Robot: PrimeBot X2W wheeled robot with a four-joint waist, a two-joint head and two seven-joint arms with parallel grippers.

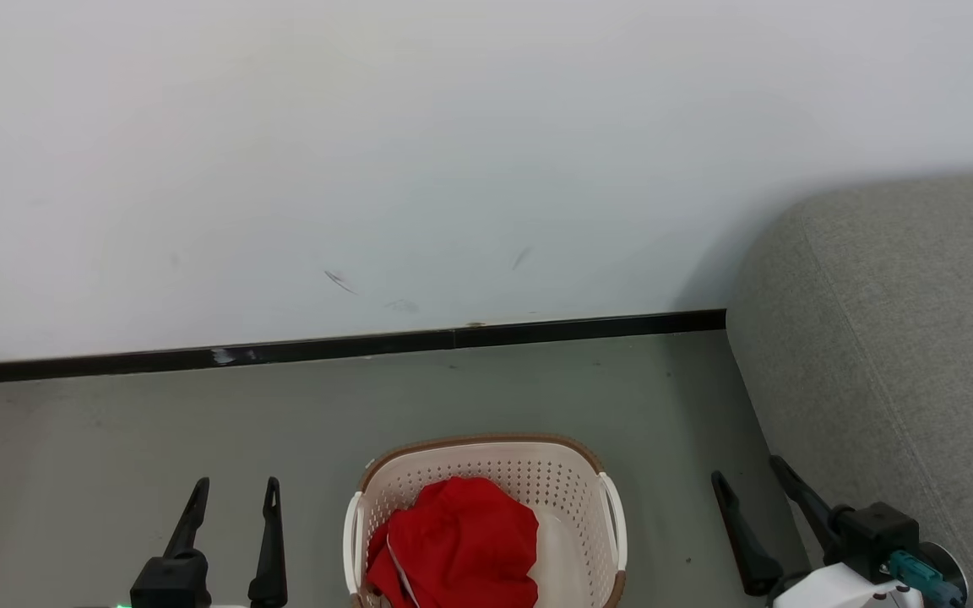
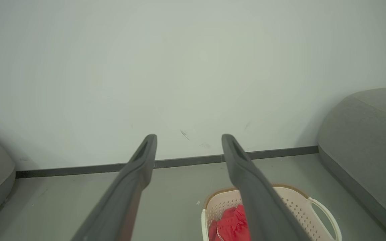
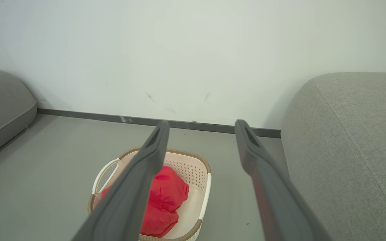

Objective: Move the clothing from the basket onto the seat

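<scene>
Red clothing (image 1: 457, 540) lies bunched in the cream basket (image 1: 575, 490) on the floor at the bottom centre of the head view; the clothing (image 3: 166, 197) and the basket (image 3: 193, 167) also show in the right wrist view. The grey seat (image 1: 900, 355) rises at the right, beside the basket. My left gripper (image 1: 235, 485) stands open left of the basket, holding nothing. Between basket and seat my right gripper (image 1: 748, 469) is open and empty too. The left wrist view shows clothing (image 2: 231, 222) behind one finger, inside the basket (image 2: 292, 204).
A white wall with a dark skirting board (image 1: 368, 344) runs behind the basket. Grey floor (image 1: 115, 456) spreads to the left. A second grey upholstered piece (image 3: 2, 107) stands at the far left in the right wrist view.
</scene>
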